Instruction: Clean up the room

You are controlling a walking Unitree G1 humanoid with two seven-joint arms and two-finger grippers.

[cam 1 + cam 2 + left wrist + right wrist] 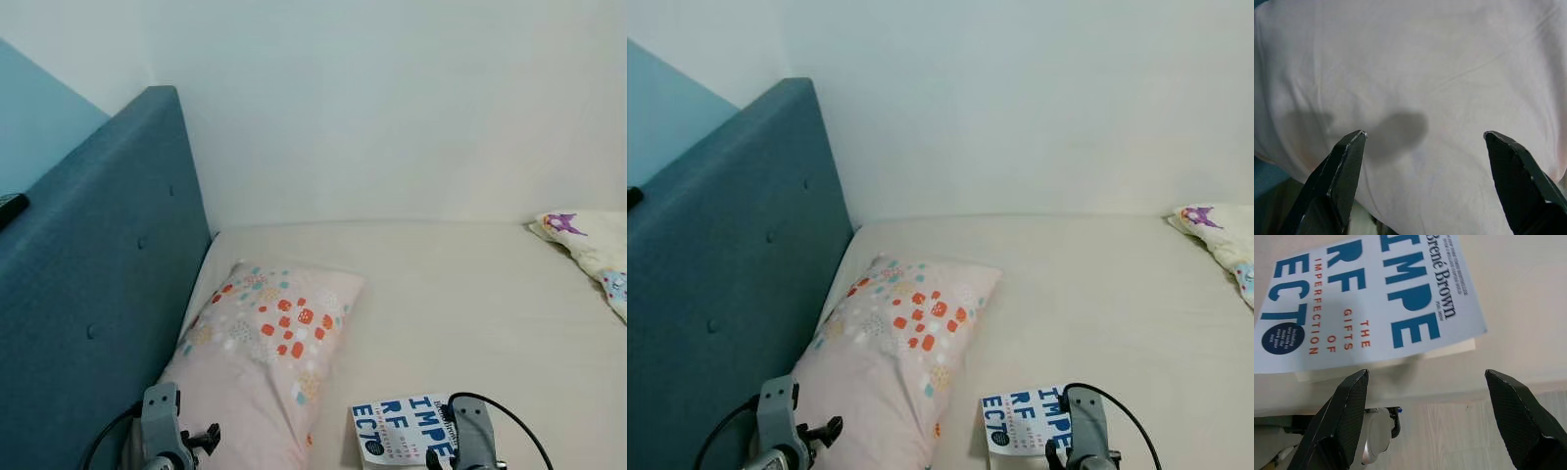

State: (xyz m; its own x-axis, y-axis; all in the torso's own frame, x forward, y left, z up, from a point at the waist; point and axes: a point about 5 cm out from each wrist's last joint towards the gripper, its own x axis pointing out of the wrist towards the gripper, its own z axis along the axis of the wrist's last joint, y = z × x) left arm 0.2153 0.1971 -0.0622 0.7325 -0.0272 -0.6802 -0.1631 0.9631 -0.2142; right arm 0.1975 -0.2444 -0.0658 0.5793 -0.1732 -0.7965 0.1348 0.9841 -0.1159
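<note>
1. Scene: bed (470, 294) w/ cream sheet against a white wall; blue-teal padded headboard (108, 255) runs along the robot's left side.
2. Pillow (260, 362), pale pink w/ orange, teal and beige dot print, lies lengthwise on the sheet just beside the headboard, near end reaching the bottom edge of the head views.
3. Book (404, 431), white cover w/ large blue letters and small orange text, lies flat at the near edge of the mattress, just right of the pillow, not touching it as far as visible. R wrist view shows the cover (1366, 298) close up, title side up, pages visible under the cover edge.
4. Second cushion or blanket (593, 245), cream w/ purple print, at far right edge of bed, well apart from pillow and book.
5. Dark object (10, 208) on top of the headboard at far left; too cut off to identify.
6. Left gripper (1425, 142): fingers spread wide, nothing between them, hovering over plain pink pillow fabric; its shadow falls on the cloth. Contact w/ pillow: cannot tell.
7. Right gripper (1427, 382): fingers spread wide, holding nothing, poised over the bed edge just off the book's near side. Wood-tone floor (1459, 435) visible below the mattress edge.
8. Both wrists (162, 421) (475, 431) show at bottom of head view, L over the pillow end, R by the book.
</note>
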